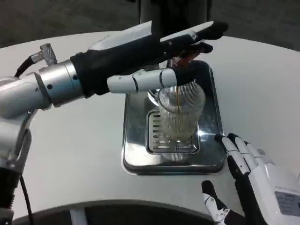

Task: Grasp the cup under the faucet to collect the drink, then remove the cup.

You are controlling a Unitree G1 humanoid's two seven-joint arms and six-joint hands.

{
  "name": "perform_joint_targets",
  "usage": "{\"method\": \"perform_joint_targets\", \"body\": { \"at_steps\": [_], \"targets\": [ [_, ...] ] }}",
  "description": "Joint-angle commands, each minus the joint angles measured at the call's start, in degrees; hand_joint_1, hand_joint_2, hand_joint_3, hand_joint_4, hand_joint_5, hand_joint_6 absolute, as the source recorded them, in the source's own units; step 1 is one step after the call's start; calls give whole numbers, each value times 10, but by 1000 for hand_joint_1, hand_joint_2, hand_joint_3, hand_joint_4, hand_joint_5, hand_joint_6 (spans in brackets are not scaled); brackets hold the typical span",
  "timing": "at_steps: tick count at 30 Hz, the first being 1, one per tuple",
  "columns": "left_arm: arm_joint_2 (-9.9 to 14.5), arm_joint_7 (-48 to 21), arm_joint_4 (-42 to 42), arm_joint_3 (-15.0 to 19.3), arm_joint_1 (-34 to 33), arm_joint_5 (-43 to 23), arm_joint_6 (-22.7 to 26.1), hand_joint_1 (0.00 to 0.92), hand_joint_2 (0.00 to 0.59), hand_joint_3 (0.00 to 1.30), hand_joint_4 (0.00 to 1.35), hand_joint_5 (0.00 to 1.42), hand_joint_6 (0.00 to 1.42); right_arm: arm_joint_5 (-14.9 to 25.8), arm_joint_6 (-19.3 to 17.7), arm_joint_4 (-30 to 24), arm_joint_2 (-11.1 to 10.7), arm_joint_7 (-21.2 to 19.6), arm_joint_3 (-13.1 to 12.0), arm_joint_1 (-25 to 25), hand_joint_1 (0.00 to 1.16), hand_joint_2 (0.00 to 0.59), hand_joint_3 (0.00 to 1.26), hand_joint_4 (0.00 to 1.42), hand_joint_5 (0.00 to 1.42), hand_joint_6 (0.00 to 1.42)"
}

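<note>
Left hand (154, 56) outstretched, fingers apart, pressing faucet (187, 56) above ribbed cup (180, 112) on drip tray (136, 140); right hand (253, 173) spread, empty, above white surface (75, 159).

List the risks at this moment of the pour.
1. The left hand reaches over the cup toward the faucet while a thin brown stream falls; a late release may overfill the cup.
2. The cup stands free on the grate of the drip tray, with no hand on it; a nudge might tip it.
3. The right hand waits open beside the tray; a hasty grasp could slop the drink.
</note>
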Motion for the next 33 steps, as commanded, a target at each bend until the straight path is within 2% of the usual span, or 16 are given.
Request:
{"method": "perform_joint_targets", "body": {
  "at_steps": [1, 9, 15, 22, 30, 33],
  "targets": [
    [22, 5, -16, -12, 23, 28, -59, 0, 176, 0, 0, 85, 54, 4, 2, 6, 2, 4, 1, 0, 484, 477, 105, 53, 68, 113],
    [49, 32, -24, -20, 49, 58, -135, 0, 163, 0, 0, 73, 45, 10, 3, 2, -2, 6, -5, 3, 489, 475, 105, 54, 64, 127],
    [57, 63, -25, -26, 59, 79, -169, 0, 145, 0, 0, 70, 41, 22, 10, 4, 6, 9, -6, -2, 499, 454, 97, 53, 73, 131],
    [65, 85, -27, -28, 65, 86, -180, 0, 142, 0, 0, 70, 41, 75, 20, 17, 21, 18, -20, -21, 495, 387, 66, 31, 52, 131],
    [74, 101, -36, -28, 71, 88, -181, 0, 139, 0, 0, 70, 40, 152, 33, 56, 39, 27, -36, -75, 527, 312, 0, 0, 1, 98],
    [75, 103, -38, -27, 74, 82, -178, 0, 140, 0, 0, 70, 45, 167, 39, 74, 43, 26, -40, -98, 562, 289, 0, 0, 0, 87]
  ]
}}
